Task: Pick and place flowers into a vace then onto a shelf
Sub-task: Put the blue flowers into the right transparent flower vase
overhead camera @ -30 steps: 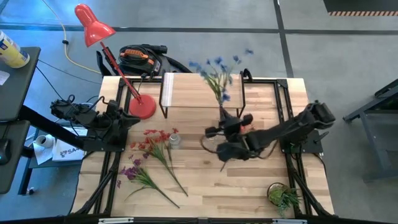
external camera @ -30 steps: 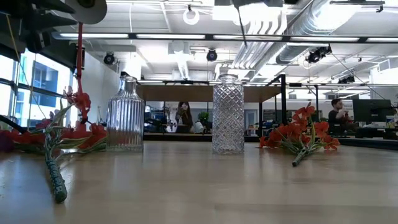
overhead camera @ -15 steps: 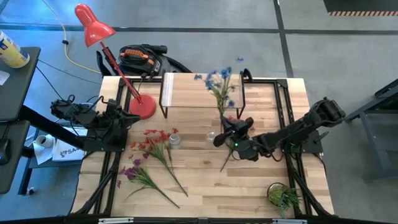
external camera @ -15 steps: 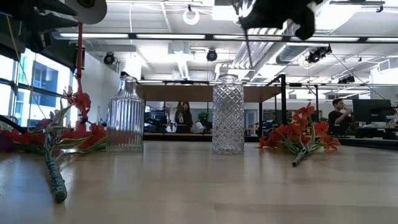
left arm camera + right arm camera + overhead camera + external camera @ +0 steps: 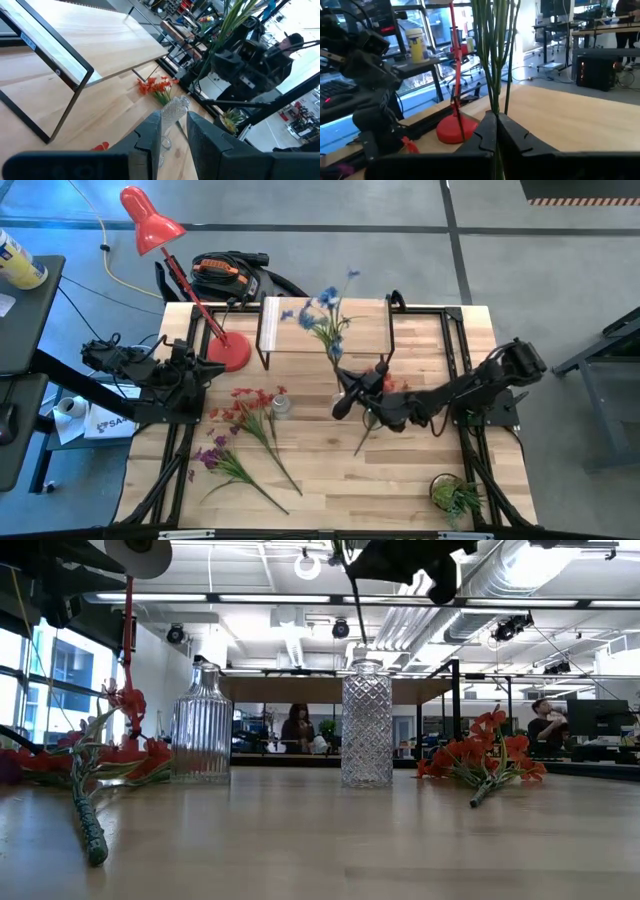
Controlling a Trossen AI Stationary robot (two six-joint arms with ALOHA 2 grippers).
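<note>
At the table's near edge lie purple flowers (image 5: pixel 222 463), and just beyond them a red spray (image 5: pixel 250 410) beside a ribbed vase (image 5: pixel 281 403). Mid-table, the right gripper (image 5: pixel 341 392) is clenched on the stems of a blue spray (image 5: pixel 322 320), held up in the air over a diamond-cut vase (image 5: pixel 367 722). An orange spray (image 5: pixel 478 762) lies on the table under that arm. The left gripper (image 5: pixel 173 131) waits at the left edge, fingers slightly parted, grasping nothing. The shelf (image 5: pixel 300 330) stands at the far edge beside a red lamp (image 5: pixel 160 240).
</note>
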